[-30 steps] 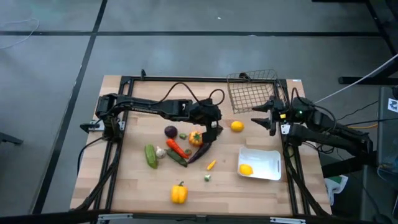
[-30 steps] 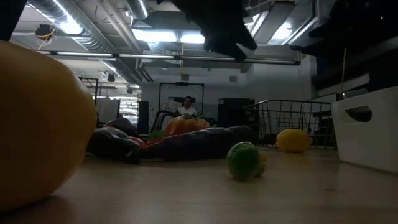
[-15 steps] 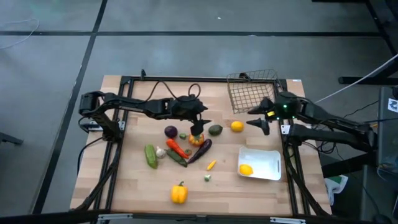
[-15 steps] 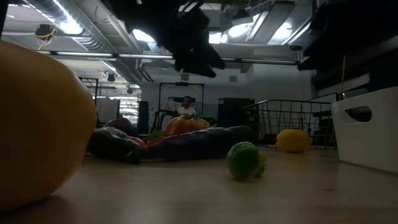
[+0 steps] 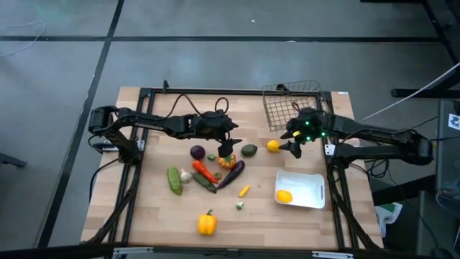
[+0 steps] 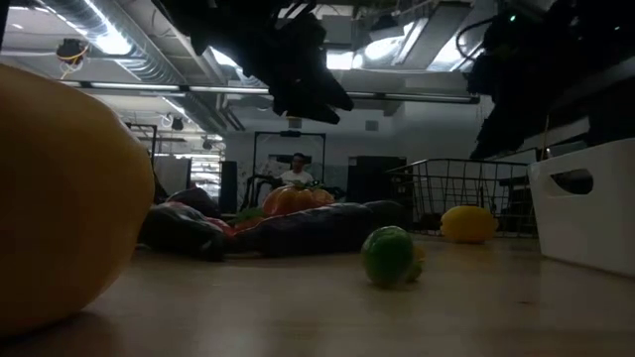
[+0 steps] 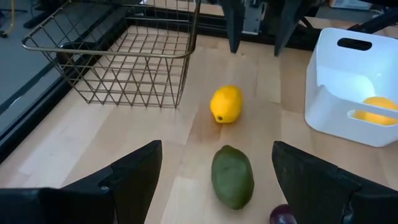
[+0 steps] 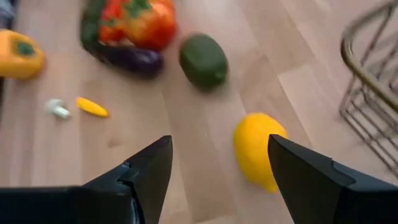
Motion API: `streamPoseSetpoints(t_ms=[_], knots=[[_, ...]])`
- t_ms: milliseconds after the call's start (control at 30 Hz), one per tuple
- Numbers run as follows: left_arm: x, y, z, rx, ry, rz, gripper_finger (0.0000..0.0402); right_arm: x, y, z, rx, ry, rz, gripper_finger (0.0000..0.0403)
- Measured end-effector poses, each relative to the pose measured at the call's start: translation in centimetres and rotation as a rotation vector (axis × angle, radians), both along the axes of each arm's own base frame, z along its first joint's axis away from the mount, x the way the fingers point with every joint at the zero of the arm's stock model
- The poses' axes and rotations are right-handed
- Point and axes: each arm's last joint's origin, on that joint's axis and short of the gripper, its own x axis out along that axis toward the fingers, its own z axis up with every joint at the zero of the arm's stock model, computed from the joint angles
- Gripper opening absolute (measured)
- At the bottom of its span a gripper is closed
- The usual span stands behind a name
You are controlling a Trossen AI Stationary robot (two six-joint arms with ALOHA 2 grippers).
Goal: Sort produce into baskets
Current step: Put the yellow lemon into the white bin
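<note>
The right gripper point(image 5: 293, 146) hung just above the lemon point(image 5: 273, 146), fingers spread apart and holding nothing, the fruit lying ahead of them between the tips in the right wrist view. The left gripper point(image 5: 227, 149) hovered on the far side of the lemon, over the clustered produce, its fingers likewise parted and empty.

The lemon sat on the bare wooden table point(image 5: 158, 216), just in front of the wire basket point(image 5: 291, 106), which held nothing. A green avocado-like fruit point(image 5: 249, 150) lay just beside the lemon, away from the basket. The white tray point(image 5: 310, 194) stood nearer the table's front edge than the lemon and held one yellow fruit point(image 5: 284, 196).

Beyond the avocado-like fruit lay the cluster: one orange pepper point(image 5: 226, 161), one long eggplant point(image 5: 234, 173), one carrot point(image 5: 203, 172), one round purple item point(image 5: 197, 152), one garlic point(image 5: 185, 175) and one green cucumber point(image 5: 174, 180). One yellow pepper point(image 5: 207, 224) stood alone toward the front edge.

Open board remained around the lemon and between it and the tray. In the low view a person point(image 6: 296, 171) sat far back in the room, under ceiling lights.
</note>
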Motion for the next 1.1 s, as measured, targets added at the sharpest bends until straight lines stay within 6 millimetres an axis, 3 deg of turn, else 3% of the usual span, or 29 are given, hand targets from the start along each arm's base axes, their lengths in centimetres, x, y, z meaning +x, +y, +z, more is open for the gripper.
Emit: streamPoseSetpoints(t_ms=[200,467,1100], knots=[[0.0,0.0,0.0,0.0,0.001,0.0,0.0301,0.8,-0.1,-1.5,-0.047,0.128,-0.043,0.0261],[0.0,0.0,0.0,-0.004,0.0,0.002,0.0301,2.1,1.5,-3.1,-0.194,0.254,-0.032,0.0261],[0.0,0.0,-0.1,-0.01,0.0,0.003,0.0301,4.9,1.7,-6.4,-0.25,0.342,-0.023,0.0261]])
